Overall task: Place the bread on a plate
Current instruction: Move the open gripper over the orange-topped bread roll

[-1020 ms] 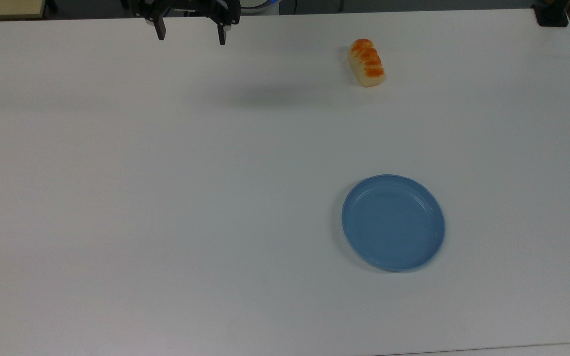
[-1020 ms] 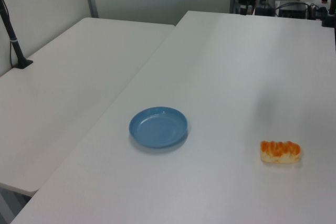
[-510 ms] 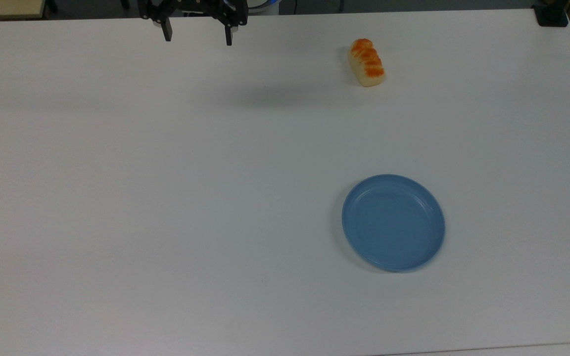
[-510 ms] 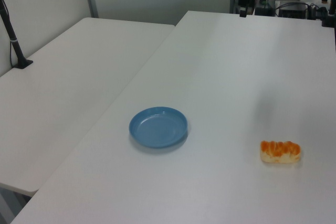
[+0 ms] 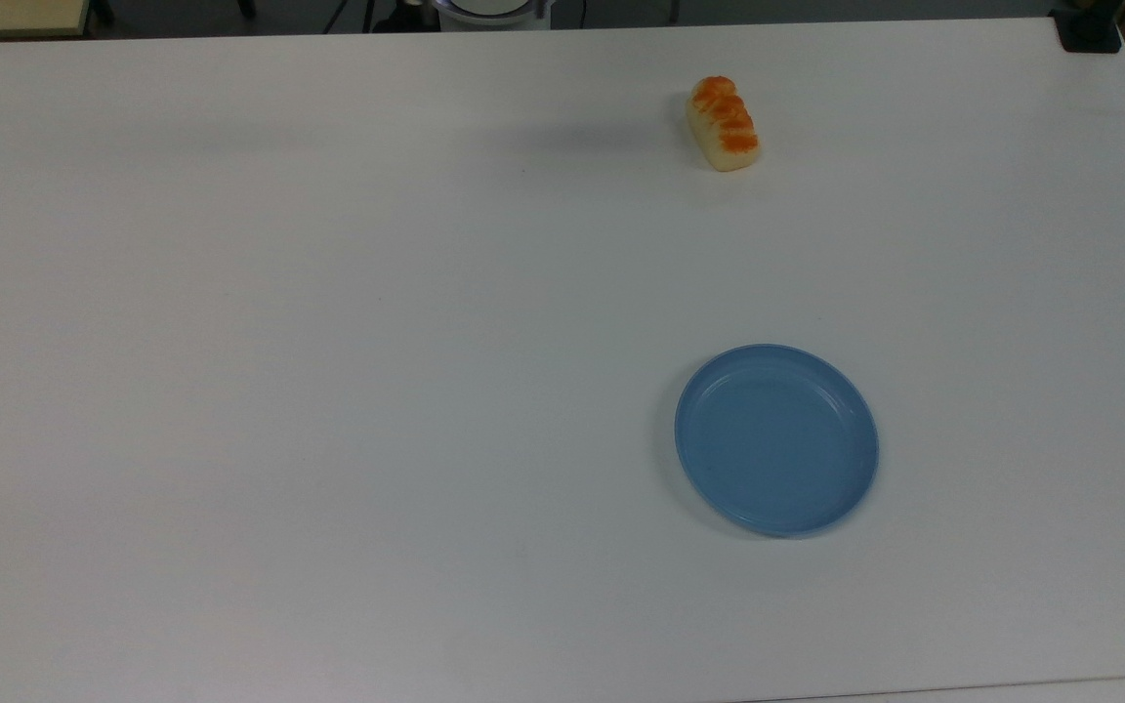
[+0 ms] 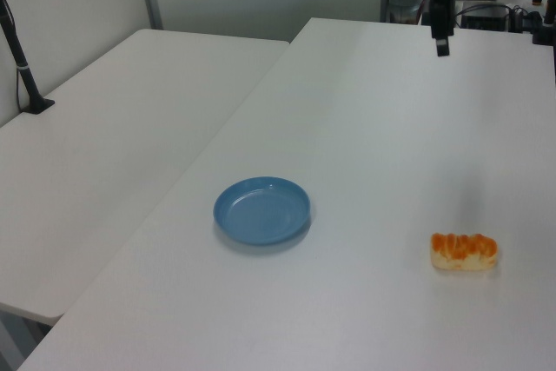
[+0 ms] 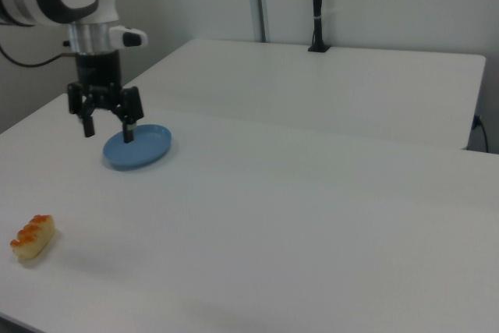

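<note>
Even, bright overhead light is washing the white table (image 5: 328,391) without glare in the top view. A soft, diffuse shadow is lying near the frame's upper middle, beside the bread (image 5: 723,124); the plate (image 5: 776,438) is casting a thin dark edge at its lower left.

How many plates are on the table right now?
1. The plate sits bare on the white table, toward the top view's lower right, well apart from the bread near the top view's upper edge.
</note>
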`<control>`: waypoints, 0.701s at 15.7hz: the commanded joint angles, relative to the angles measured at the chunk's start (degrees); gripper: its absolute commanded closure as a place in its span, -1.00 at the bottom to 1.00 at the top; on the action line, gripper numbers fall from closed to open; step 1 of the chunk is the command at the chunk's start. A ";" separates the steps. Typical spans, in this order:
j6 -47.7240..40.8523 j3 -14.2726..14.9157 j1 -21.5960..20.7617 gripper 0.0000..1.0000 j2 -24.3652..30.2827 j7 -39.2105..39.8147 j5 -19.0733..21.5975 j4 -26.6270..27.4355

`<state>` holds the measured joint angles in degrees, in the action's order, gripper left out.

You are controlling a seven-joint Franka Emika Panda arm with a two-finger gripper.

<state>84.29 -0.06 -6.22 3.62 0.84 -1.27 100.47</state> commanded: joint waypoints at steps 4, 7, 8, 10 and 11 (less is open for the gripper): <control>4.54 -5.29 -3.27 -1.00 4.38 -2.42 4.51 10.61; 13.93 -9.77 -3.36 -1.00 5.34 -5.40 8.03 16.49; 17.71 -12.05 -3.36 -1.00 5.43 -7.94 8.13 18.77; 24.92 -16.44 -3.45 -1.00 5.44 -11.20 8.13 22.99; 27.91 -18.73 -3.45 -1.00 5.44 -12.17 8.13 24.84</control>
<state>102.82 -13.15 -9.40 5.99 -6.93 6.00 117.05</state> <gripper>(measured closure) 0.000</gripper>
